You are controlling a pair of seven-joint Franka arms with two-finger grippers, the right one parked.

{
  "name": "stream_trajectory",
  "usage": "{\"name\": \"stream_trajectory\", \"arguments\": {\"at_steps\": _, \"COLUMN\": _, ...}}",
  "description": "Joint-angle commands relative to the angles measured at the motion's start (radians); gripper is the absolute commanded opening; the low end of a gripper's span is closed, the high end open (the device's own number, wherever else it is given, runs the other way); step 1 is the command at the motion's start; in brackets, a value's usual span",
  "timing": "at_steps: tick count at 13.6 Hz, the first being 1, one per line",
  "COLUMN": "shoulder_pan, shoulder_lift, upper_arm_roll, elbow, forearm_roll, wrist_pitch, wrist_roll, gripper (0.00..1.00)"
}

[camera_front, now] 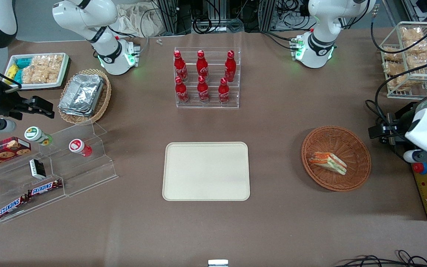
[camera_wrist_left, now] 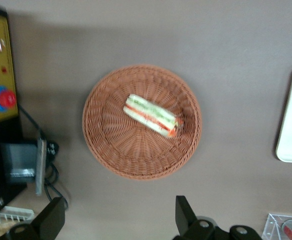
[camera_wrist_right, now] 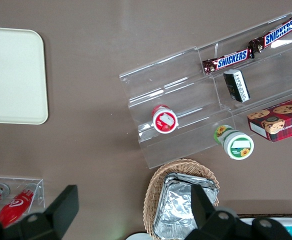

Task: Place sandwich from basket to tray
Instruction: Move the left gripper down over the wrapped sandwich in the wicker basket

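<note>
Lying in the round basket [camera_front: 336,158] toward the working arm's end of the table: the sandwich [camera_front: 327,162], on its side.

Spread wide and holding nothing, the gripper [camera_wrist_left: 120,220], well above the basket with both fingers [camera_wrist_left: 185,212] apart in the left wrist view; visible at the right edge of the front camera's view. Sitting bare, the cream tray [camera_front: 206,171], beside the basket. Reading "SNICKERS" on two bars [camera_wrist_right: 251,46] on the clear stepped stand [camera_wrist_right: 186,100]. Holding foil containers [camera_front: 82,93], a paler oval wicker basket [camera_front: 102,100]. Standing in a clear rack [camera_front: 208,102], six red Coca-Cola bottles [camera_front: 203,78].
</note>
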State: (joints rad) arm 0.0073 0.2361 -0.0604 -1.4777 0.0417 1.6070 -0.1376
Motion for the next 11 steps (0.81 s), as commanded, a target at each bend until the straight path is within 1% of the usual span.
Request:
{"name": "stream_trajectory", "arguments": {"at_steps": 1, "shoulder_pan": -0.018, "shoulder_lift": -0.014, "upper_arm_roll": -0.006, "elbow": -0.103, "forearm_roll": 0.012, "wrist_pitch": 0.078, "wrist_roll": -0.059, "gripper": 0.99}}
{"name": "stream_trajectory", "arguments": {"at_steps": 2, "shoulder_pan": -0.018, "shoulder_lift": -0.021, "upper_arm_roll": -0.006, "elbow": -0.142, "forearm_roll": 0.007, "wrist_pitch": 0.118, "wrist_roll": -0.069, "gripper": 0.99}}
{"name": "stream_trajectory", "arguments": {"at_steps": 4, "shoulder_pan": -0.018, "shoulder_lift": -0.027, "upper_arm_roll": -0.007, "elbow": -0.217, "forearm_roll": 0.003, "wrist_pitch": 0.227, "wrist_roll": -0.162, "gripper": 0.99}}
{"name": "stream_trajectory", "arguments": {"at_steps": 6, "shoulder_pan": -0.018, "shoulder_lift": -0.037, "upper_arm_roll": -0.009, "elbow": -0.311, "forearm_roll": 0.010, "wrist_pitch": 0.310, "wrist_roll": -0.322, "gripper": 0.99}}
{"name": "stream_trajectory", "arguments": {"at_steps": 8, "shoulder_pan": -0.018, "shoulder_lift": -0.031, "upper_arm_roll": -0.009, "elbow": -0.361, "forearm_roll": 0.017, "wrist_pitch": 0.387, "wrist_roll": -0.495, "gripper": 0.99}}
{"name": "stream_trajectory", "arguments": {"at_steps": 10, "shoulder_pan": -0.018, "shoulder_lift": -0.020, "upper_arm_roll": -0.010, "elbow": -0.397, "forearm_roll": 0.015, "wrist_pitch": 0.482, "wrist_roll": -0.827, "gripper": 0.99}}
{"name": "stream_trajectory", "arguments": {"at_steps": 11, "shoulder_pan": -0.018, "shoulder_lift": -0.008, "upper_arm_roll": -0.010, "elbow": -0.411, "forearm_roll": 0.017, "wrist_pitch": 0.508, "wrist_roll": -0.952, "gripper": 0.99}}
